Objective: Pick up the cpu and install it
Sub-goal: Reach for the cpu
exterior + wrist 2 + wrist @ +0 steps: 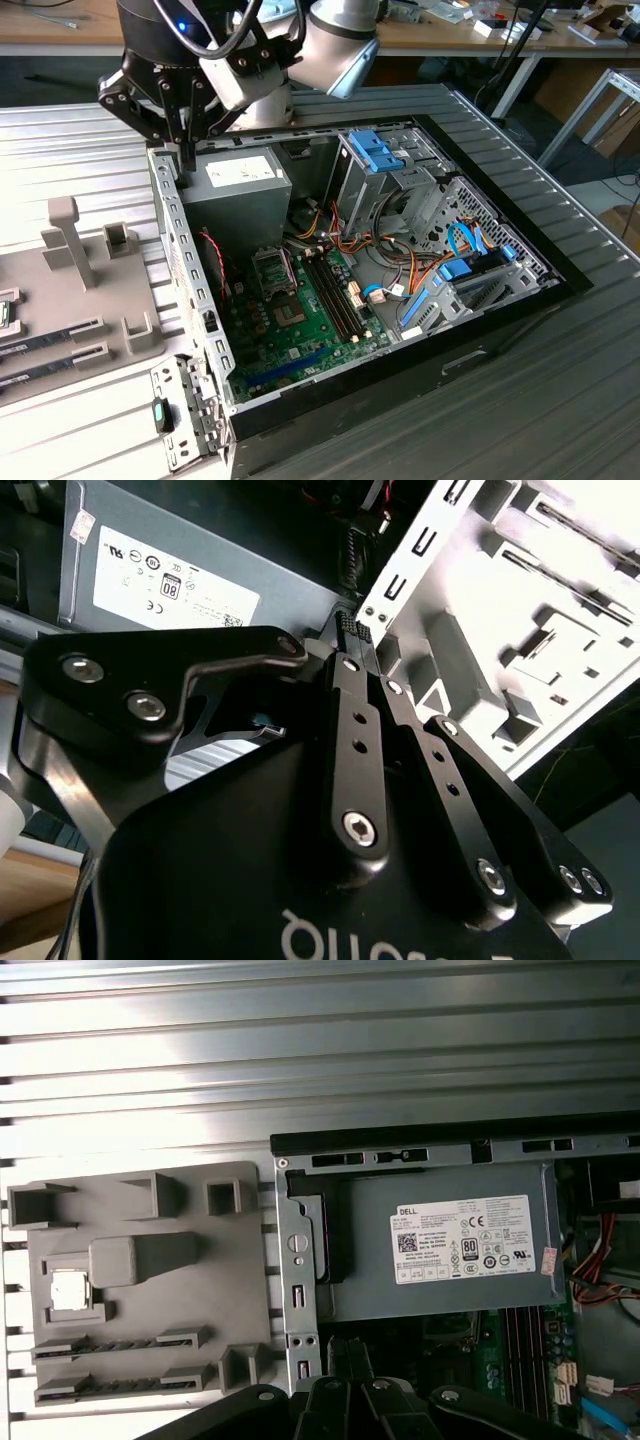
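The cpu (68,1288), a small silver-topped square, lies in a recess of the grey fixture tray (150,1260) beside the computer case in the first wrist view. My gripper (186,152) hangs above the case's side wall, next to the grey power supply (240,185), well away from the cpu. Its black fingers (352,670) meet at the tips, so the gripper (350,630) is shut with nothing in it. The motherboard's cpu socket (273,270) sits in the open case, below and to the exterior view's right of the gripper (345,1352).
The open case (500,310) holds a green motherboard (300,340), dark memory sticks (335,295), blue-tabbed drive bays (380,150) and loose cables. The fixture tray (110,300) has upright posts (65,235) and long memory slots (55,335). All rest on a ribbed metal table (80,130).
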Robot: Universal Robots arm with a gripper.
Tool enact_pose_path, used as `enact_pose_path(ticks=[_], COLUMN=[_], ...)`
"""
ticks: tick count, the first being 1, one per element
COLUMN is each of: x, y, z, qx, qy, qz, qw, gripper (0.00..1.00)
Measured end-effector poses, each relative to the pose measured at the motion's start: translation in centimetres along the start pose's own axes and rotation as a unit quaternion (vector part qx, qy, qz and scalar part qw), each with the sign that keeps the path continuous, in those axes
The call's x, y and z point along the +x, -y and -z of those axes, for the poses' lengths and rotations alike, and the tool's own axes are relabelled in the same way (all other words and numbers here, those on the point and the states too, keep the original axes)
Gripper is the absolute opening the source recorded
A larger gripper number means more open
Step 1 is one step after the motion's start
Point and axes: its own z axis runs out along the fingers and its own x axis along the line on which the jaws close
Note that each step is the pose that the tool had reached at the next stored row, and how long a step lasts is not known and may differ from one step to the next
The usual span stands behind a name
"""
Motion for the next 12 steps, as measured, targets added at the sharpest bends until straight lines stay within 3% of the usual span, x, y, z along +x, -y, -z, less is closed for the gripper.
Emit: enact_pose_path(ticks=[12], x=[0.88], y=[0.07], z=[0.01], qx=[0.0], qy=[0.0], qz=[0.0], qw=[1.0], gripper=[0.11])
